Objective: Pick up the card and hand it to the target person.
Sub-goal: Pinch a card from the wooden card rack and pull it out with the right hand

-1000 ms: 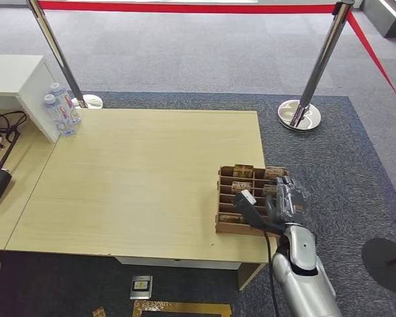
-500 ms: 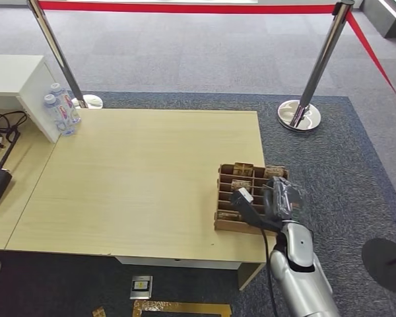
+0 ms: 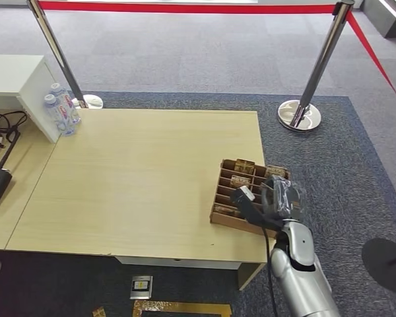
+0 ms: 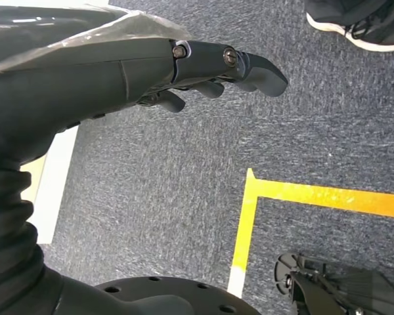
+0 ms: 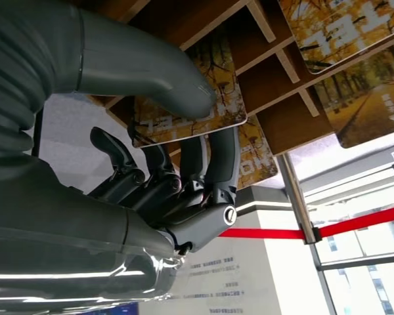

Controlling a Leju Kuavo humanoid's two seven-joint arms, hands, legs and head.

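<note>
Right wrist view: my right hand (image 5: 175,197) fingers (image 5: 220,157) and thumb pinch the autumn-print card (image 5: 224,105); next, lift it from the wooden tray (image 3: 226,214).

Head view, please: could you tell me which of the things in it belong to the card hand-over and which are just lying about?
Belong to the job:
- card, pinched by the right hand
- wooden card rack with more cards, on the table's near right corner

Lying about:
- water bottles
- black cables
- stanchion with red rope
- left hand, hanging idle above the carpet
</note>
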